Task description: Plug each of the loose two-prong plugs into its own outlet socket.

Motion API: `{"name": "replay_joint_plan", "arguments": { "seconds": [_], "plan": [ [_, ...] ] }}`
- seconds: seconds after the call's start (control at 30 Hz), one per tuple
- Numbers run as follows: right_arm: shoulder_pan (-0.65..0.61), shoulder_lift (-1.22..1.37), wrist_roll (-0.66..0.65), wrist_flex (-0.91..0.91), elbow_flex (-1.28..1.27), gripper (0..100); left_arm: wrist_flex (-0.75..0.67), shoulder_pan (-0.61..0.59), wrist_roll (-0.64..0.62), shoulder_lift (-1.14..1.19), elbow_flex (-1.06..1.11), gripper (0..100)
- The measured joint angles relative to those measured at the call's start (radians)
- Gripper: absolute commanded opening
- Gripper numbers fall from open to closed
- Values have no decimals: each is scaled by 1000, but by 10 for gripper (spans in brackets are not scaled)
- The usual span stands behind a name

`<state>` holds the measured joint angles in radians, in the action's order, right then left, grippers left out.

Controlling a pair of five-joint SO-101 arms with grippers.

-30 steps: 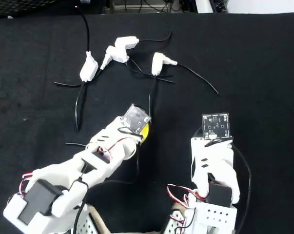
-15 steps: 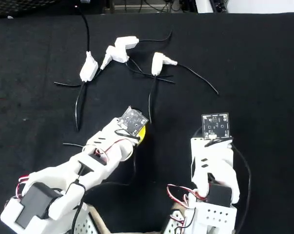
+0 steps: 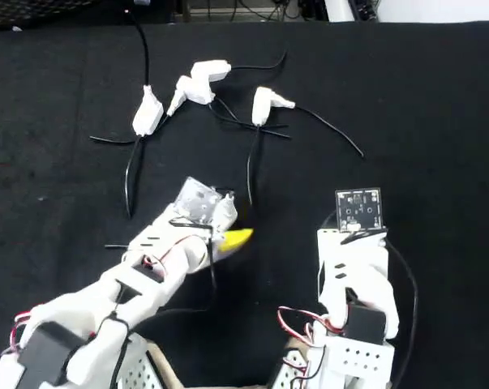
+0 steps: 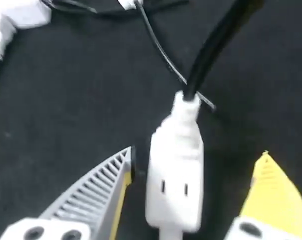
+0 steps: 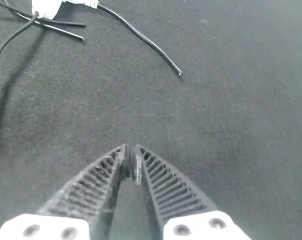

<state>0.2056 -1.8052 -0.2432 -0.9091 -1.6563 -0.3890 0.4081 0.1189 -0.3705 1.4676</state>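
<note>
while my left gripper (image 4: 196,152) is hanging spread wide, its two fingers are flanking the white socket (image 4: 175,175), one on each side, neither touching it. the socket is lying on the black cloth (image 4: 65,100), its cord (image 4: 216,45) running up and to the right in my left wrist view. to the socket's right, my right gripper (image 5: 130,150) is sitting clenched on nothing.

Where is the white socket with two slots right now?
In the left wrist view, the white socket sits between the left gripper's open fingers, its black cord leading away.
</note>
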Motion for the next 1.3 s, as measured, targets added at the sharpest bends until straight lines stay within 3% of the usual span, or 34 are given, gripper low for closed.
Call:
{"name": "replay_joint_plan", "arguments": {
  "seconds": [0.5,0.8,1.3],
  "plan": [
    [0,0,0,0,0,15,0,-20,-3,-107,-12,356],
    [0,0,0,0,0,15,0,-28,-9,-104,-25,23],
    [0,0,0,0,0,15,0,-25,-9,-103,-8,28]
  ]
}}
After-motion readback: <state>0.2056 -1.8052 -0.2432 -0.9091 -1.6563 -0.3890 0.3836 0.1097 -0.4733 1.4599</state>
